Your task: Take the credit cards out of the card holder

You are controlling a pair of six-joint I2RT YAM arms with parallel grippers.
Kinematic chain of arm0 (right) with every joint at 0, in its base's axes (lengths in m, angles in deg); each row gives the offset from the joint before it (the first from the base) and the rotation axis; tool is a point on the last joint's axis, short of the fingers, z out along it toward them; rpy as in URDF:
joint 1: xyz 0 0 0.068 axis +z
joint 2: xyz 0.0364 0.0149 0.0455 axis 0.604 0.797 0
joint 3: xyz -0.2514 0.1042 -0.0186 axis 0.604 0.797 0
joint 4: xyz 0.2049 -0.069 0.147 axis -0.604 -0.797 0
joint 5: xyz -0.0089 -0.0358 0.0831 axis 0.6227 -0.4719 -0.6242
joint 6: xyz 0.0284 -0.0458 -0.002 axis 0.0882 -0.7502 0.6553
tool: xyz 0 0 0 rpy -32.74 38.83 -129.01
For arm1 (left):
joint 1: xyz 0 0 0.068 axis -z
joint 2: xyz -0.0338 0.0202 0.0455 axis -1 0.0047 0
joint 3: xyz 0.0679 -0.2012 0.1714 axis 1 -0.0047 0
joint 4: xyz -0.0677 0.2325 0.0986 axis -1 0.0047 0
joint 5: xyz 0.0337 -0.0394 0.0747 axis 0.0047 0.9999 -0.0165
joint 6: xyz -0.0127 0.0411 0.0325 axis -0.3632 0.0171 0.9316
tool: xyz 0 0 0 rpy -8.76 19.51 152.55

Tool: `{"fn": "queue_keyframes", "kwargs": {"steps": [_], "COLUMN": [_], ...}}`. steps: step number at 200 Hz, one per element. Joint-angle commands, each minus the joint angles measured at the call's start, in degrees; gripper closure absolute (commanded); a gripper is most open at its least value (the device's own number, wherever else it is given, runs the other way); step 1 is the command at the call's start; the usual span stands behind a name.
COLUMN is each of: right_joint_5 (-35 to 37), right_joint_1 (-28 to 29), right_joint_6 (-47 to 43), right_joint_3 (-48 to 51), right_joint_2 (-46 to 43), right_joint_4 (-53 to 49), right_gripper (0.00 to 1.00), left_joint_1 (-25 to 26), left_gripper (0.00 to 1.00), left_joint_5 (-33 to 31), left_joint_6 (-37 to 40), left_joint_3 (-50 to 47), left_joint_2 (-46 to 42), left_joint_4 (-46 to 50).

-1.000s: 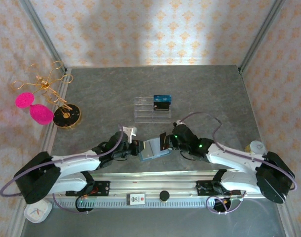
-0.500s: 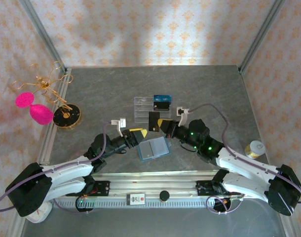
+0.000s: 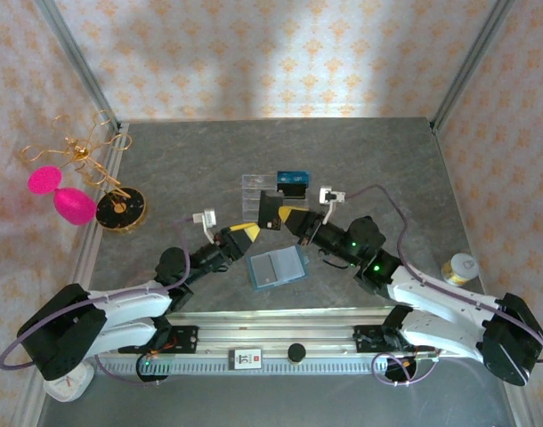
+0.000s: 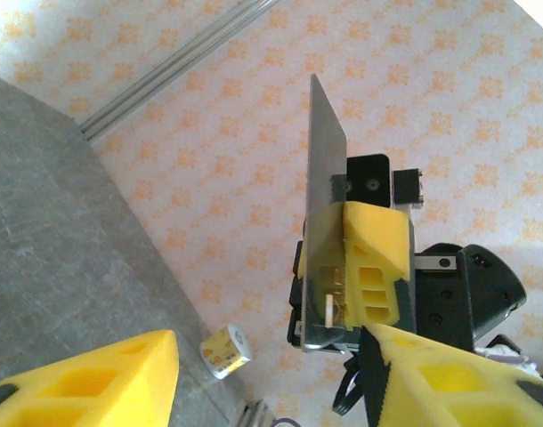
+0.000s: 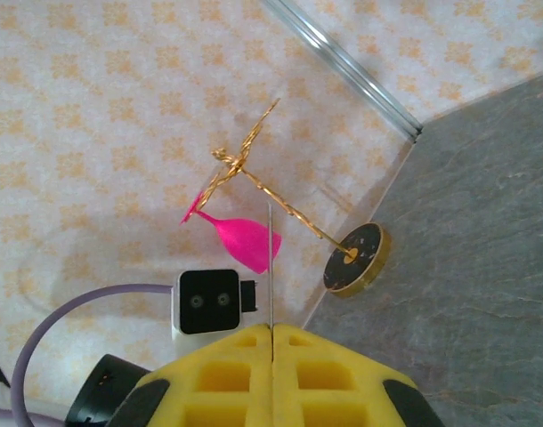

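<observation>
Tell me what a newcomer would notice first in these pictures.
Probably the right gripper, near the middle of the scene, pinching a dark credit card by the clear acrylic stand. Close beside it, the teal card holder lies open on the grey table. At the left edge, two bright pink goblets hang on a gold wire rack.

Robot-laboratory test cell. Wallpaper-patterned panels (image 3: 280,53) and aluminium posts (image 3: 76,62) are enclosing a grey stone-look worktop (image 3: 360,169) on three sides. A left arm (image 3: 138,298) and a right arm (image 3: 432,289) are standing bolted to a metal rail (image 3: 280,334) along the worktop's near edge. A gold wire stand (image 3: 120,210) is carrying pink glasses (image 3: 74,205) at the worktop's left edge.
</observation>
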Motion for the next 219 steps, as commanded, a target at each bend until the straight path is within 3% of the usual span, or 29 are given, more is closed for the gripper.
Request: {"fn": "queue_keyframes", "kwargs": {"steps": [1, 15, 33, 72, 83, 112, 138, 160, 177, 195, 219], "right_joint_5": [-0.5, 0.2, 0.9, 2.1, 3.1, 9.2, 10.3, 12.2, 12.7, 11.3, 8.5], "right_joint_1": [1.4, 1.9, 2.4, 3.2, 3.1, 1.1, -4.8, -7.8, -10.0, -12.6, -15.7], "right_joint_6": [0.4, 0.3, 0.3, 0.4, -0.5, -5.2, -6.8, -7.9, -7.9, -8.0, -8.0], "right_joint_3": [-0.5, -0.7, -0.9, -1.2, -2.0, -3.9, -1.5, -0.3, 0.4, 1.0, 1.6], "right_joint_2": [1.0, 1.5, 2.3, 3.8, 3.3, -2.3, -11.0, -16.6, -18.8, -19.8, -20.2], "right_joint_4": [3.2, 3.2, 3.3, 1.3, -2.0, -17.1, -25.7, -31.4, -34.3, -35.8, -36.3], "right_gripper": [1.0, 1.0, 1.0, 1.0, 1.0, 0.91, 0.91, 0.92, 0.93, 0.93, 0.94], "left_joint_1": [-0.3, -0.4, -0.4, -0.4, -0.4, -0.4, -0.4, -0.5, -0.5, -1.1, -4.8], "left_gripper": [0.53, 0.54, 0.62, 0.89, 1.0, 1.0, 1.0, 1.0, 1.0, 1.0, 1.0], "left_joint_5": [2.2, 2.6, 2.9, 3.6, 3.8, 4.4, 6.7, 8.2, 5.2, 1.4, 7.9], "left_joint_6": [-1.0, -1.3, -1.9, -2.0, -0.8, 6.0, 19.6, 34.5, 46.7, 60.0, 73.9], "left_joint_3": [1.8, 2.0, 1.7, 1.9, 2.5, 6.2, 15.3, 27.2, 36.4, 42.9, 51.5], "left_joint_2": [0.8, 1.2, 1.8, 1.5, 0.7, -3.8, -5.8, -1.7, 2.4, 6.2, 12.5], "left_joint_4": [-7.5, -8.2, -9.9, -9.9, -7.3, 9.1, 33.8, 55.1, 69.4, 79.3, 88.5]}}
